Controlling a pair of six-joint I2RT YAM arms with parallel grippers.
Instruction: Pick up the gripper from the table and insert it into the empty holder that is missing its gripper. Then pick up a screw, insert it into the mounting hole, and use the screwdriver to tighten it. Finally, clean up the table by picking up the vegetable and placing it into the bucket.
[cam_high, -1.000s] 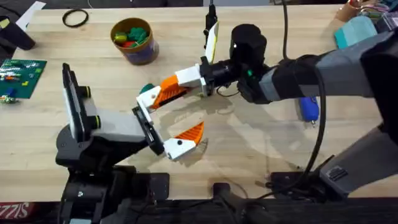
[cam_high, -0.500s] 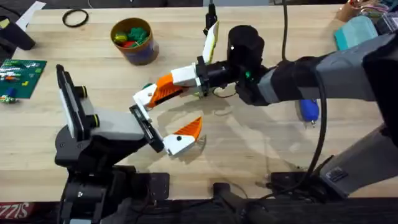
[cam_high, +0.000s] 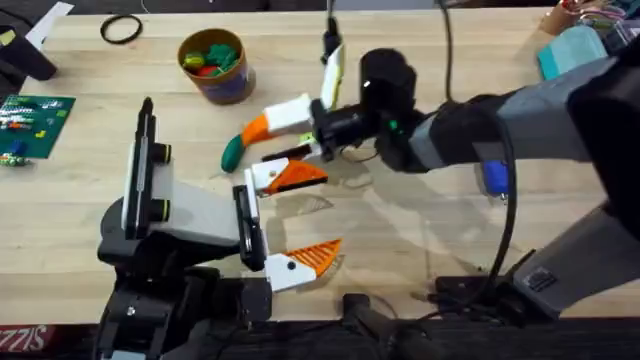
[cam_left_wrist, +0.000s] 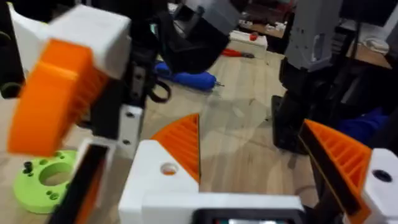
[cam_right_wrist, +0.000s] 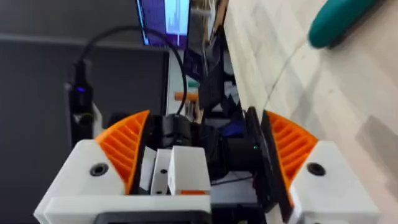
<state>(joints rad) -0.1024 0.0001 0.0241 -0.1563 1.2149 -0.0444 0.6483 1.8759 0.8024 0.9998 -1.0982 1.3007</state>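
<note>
Green elongated vegetable (cam_high: 232, 151) lies on the wooden tabletop (cam_high: 400, 235), just beside the right pincer (cam_high: 272, 150), fingers spread, empty. Left pincer (cam_high: 290, 220) spread too, holding nothing. Round yellow-tan bucket (cam_high: 215, 65) stands beyond; blue-handled screwdriver (cam_high: 494, 177) right of centre.

I note white grippers with orange ribbed pads (cam_high: 318, 256), teal-green vegetable (cam_high: 232, 151), yellow-tan bucket (cam_high: 214, 75) with bluish band, bright blue screwdriver (cam_high: 494, 177), pale wood table (cam_high: 80, 190).
</note>
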